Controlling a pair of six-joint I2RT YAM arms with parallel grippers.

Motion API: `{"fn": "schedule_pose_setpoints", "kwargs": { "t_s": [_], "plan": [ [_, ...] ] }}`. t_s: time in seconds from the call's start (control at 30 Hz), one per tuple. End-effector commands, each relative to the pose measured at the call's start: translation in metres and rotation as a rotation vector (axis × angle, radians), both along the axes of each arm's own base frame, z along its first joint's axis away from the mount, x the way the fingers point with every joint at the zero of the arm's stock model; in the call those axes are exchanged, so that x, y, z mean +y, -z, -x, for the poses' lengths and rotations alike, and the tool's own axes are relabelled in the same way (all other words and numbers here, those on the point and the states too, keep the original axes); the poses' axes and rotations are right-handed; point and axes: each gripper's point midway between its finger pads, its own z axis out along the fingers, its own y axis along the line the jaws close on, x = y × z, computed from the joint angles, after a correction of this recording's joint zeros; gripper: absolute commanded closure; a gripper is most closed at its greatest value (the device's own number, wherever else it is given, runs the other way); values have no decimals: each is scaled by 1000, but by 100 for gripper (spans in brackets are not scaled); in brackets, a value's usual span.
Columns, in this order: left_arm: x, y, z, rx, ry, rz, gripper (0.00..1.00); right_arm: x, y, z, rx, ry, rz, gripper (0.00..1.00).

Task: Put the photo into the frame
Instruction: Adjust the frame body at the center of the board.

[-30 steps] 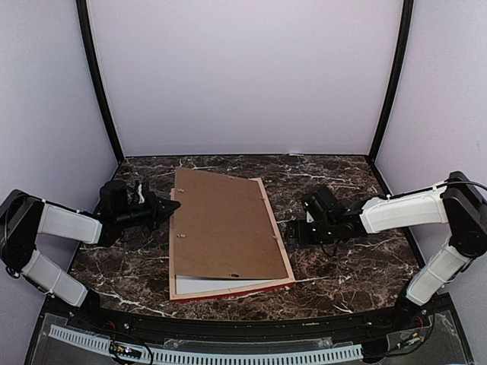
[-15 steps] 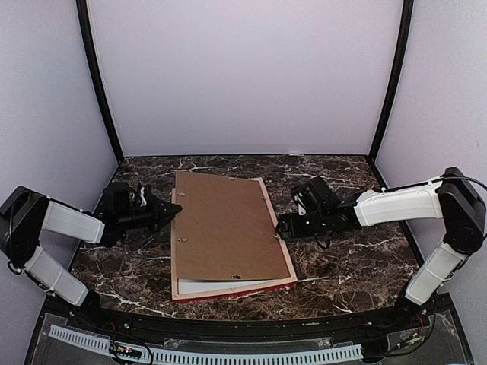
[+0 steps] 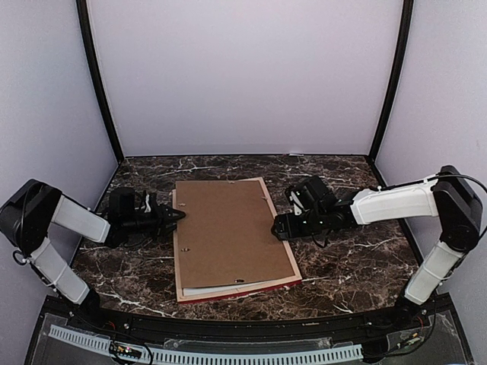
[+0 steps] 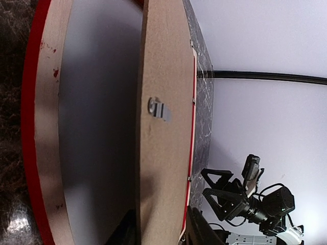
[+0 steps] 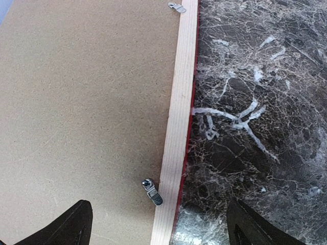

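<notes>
The frame [image 3: 245,287] lies face down on the marble, red edge and pale wood rail [image 5: 176,122] showing. A plain brown backing board [image 3: 228,228] covers it. The photo shows only as its white back [image 4: 102,127] under the board's lifted left edge, and as a white strip [image 3: 207,290] at the near end. My left gripper [image 3: 179,215] straddles the board's left edge, jaws parted, one finger below and one above [image 4: 161,237]. My right gripper [image 3: 278,226] hovers wide open over the frame's right rail [image 5: 158,229], holding nothing.
Small metal turn clips [image 5: 153,192] [image 4: 159,109] sit on the board by the rails. Lavender walls with black corner posts [image 3: 389,76] close in the table. Bare marble [image 3: 358,258] lies right of the frame. A slotted cable tray [image 3: 205,356] runs along the front.
The left jaws have parted from shut on the board's edge, and the board has sunk flatter. The frame has swung slightly more askew. The right gripper has moved left to the frame's right rail.
</notes>
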Motion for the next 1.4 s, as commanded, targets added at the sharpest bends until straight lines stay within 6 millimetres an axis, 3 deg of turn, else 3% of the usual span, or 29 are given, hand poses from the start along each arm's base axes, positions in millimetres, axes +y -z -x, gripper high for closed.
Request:
{"fn": "schedule_pose_setpoints", "kwargs": {
  "t_s": [0.0, 0.23, 0.43, 0.63, 1.07, 1.23, 1.37],
  "plan": [
    [-8, -15, -5, -57, 42, 22, 68, 15, -9, -8, -21, -47, -35, 8],
    [-8, -12, -5, -53, 47, 18, 67, 14, 12, 0, 47, -40, -19, 8],
    [-8, -9, -5, -55, 55, 4, 67, 20, 21, 21, 128, -72, -103, 10],
    [-11, -6, -6, -48, 78, -15, 64, 26, 22, 40, 176, -87, -189, 13],
    [-18, -4, -11, -48, 128, -38, 63, 42, 15, 85, 191, -96, -203, 15],
    [-20, -4, -15, -47, 146, -49, 62, 36, 19, 100, 199, -75, -176, 14],
    [-21, -2, -16, -45, 159, -57, 62, 16, 17, 90, 131, -31, -75, 10]
  ]
}}
